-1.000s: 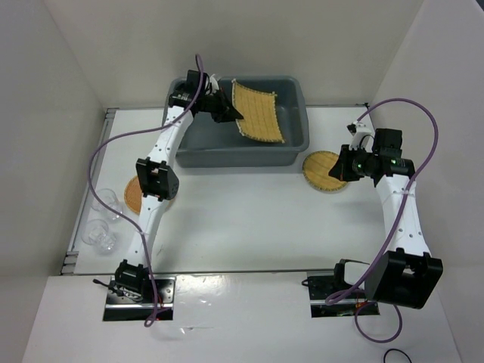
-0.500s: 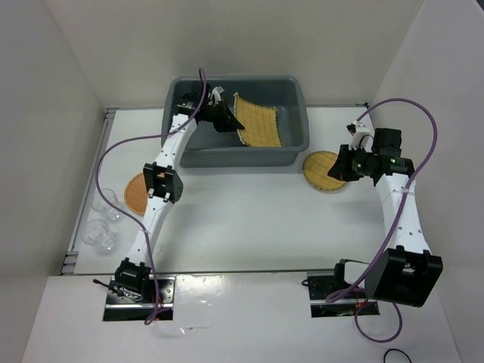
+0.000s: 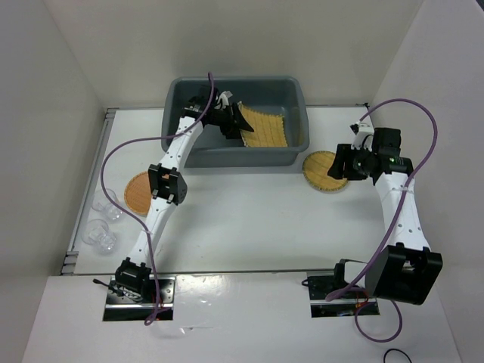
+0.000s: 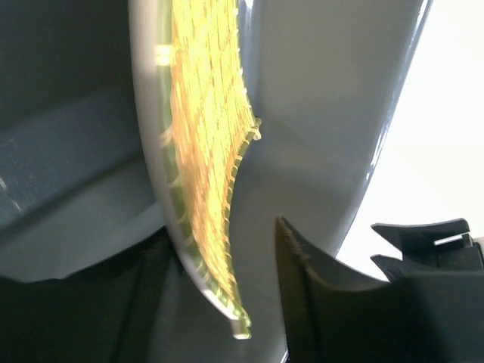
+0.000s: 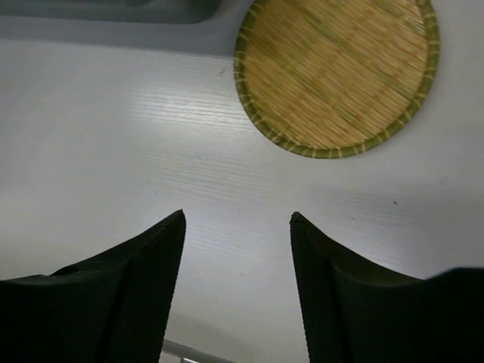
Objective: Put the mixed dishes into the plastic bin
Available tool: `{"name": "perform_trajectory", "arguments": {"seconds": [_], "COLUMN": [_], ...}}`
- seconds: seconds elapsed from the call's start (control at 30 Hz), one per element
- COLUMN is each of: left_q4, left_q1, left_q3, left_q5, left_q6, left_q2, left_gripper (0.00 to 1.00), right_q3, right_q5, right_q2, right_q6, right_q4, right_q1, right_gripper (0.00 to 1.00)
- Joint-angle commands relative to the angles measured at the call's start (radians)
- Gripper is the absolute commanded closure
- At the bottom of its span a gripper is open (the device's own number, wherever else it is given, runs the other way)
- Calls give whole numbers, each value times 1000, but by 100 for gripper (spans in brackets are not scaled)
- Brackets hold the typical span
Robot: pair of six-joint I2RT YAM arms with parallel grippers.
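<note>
The grey plastic bin (image 3: 296,97) stands at the back of the table. Inside it leans the square yellow mat (image 3: 266,128), seen edge-on in the left wrist view (image 4: 204,151). My left gripper (image 3: 240,125) is down in the bin and open (image 4: 219,257). The mat's edge sits between its fingers, apart from the right finger (image 4: 318,302). The round yellow mat (image 3: 321,172) lies flat on the table right of the bin. My right gripper (image 3: 340,168) hovers open (image 5: 237,215) just short of that mat (image 5: 336,72), with nothing between its fingers.
An orange-brown round mat (image 3: 136,193) lies on the left, partly under the left arm. Two clear cups (image 3: 106,204) (image 3: 98,234) stand by the left table edge. White walls close in the sides. The bin's rim (image 5: 113,9) shows at the top of the right wrist view.
The left gripper went down into the bin with the square mat and opened, and the mat now lies lower. The right gripper opened beside the round yellow mat.
</note>
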Motion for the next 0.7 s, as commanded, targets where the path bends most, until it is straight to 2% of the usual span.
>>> {"name": "perform_trajectory", "arguments": {"seconds": [0.0,0.03,0.07,0.13,0.17,0.2,0.33,0.57,0.67], "left_q4": [-7,-8,-38,-81,-115,-126,-170,-265,-311], "left_q1": [-3,8,8,19,31,31,52,72,72], "left_q3": [49,49,49,49,49,49,49,49,49], "left_q5": [22,9,-3,-65,-83,-93,-113,-276,-380], "left_q6": [20,20,32,57,75,84,117,161,195], "left_q2": [-43,-52,-52,-78,-78,-89,-98,-179,-283], "left_gripper": [42,40,38,12,2,0,0,0,0], "right_q3": [-7,-7,-7,-7,3,3,28,95,144], "right_q5": [150,189,227,275,275,275,275,191,110], "right_q2": [20,20,20,53,69,84,177,386,508], "right_q6": [43,53,76,89,89,89,89,58,14], "right_q4": [67,78,78,90,90,90,81,20,-30], "right_q1": [-4,-4,-4,-32,-46,-58,-98,-219,-280], "right_gripper": [36,32,21,14,14,14,14,14,14]}}
